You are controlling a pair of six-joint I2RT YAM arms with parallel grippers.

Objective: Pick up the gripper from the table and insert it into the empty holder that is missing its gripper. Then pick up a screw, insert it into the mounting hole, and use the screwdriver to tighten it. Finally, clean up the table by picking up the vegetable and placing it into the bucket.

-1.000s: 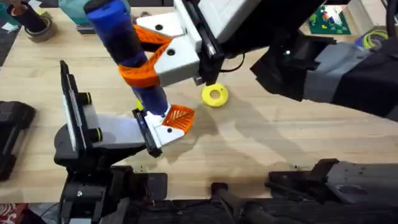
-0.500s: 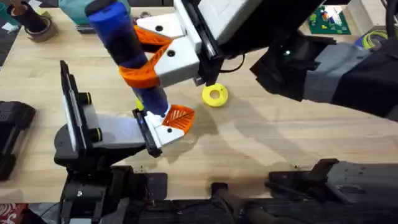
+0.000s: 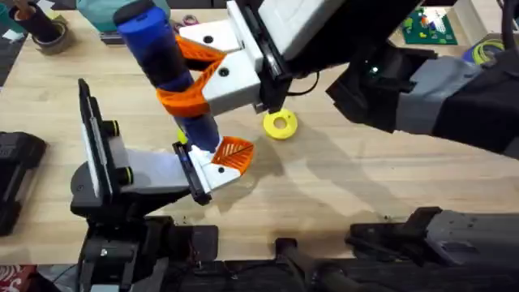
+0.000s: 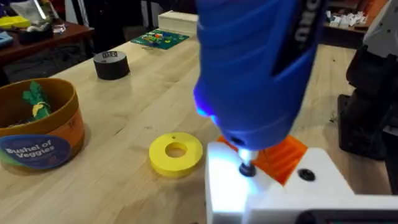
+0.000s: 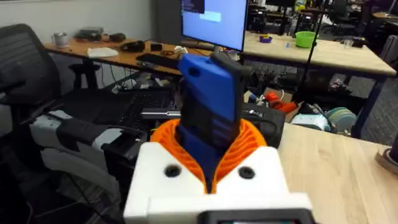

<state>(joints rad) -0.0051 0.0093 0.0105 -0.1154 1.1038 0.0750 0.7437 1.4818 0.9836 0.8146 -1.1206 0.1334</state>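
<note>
Screwdriver tip down on the white holder near the counter's near-left edge.

The blue pen-shaped electric screwdriver (image 3: 166, 69), pinched between the right arm's orange ribbed fingers (image 3: 185, 96), leans steeply, tip on the white angular holder (image 4: 249, 190) beside its orange ribbed gripper (image 3: 233, 152); the tip hides the screw. A yellow ring (image 3: 280, 123) lies just beyond. Left fingers' state: shut.

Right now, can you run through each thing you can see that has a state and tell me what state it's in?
Screwdriver: clamped in the right gripper, tilted, tip down on the white holder, blue light glowing.
Orange fingertip: seated on the holder.
Bucket: upright, green and yellow pieces inside.
Yellow ring: lying flat on the table.
Tape roll: lying flat.
</note>
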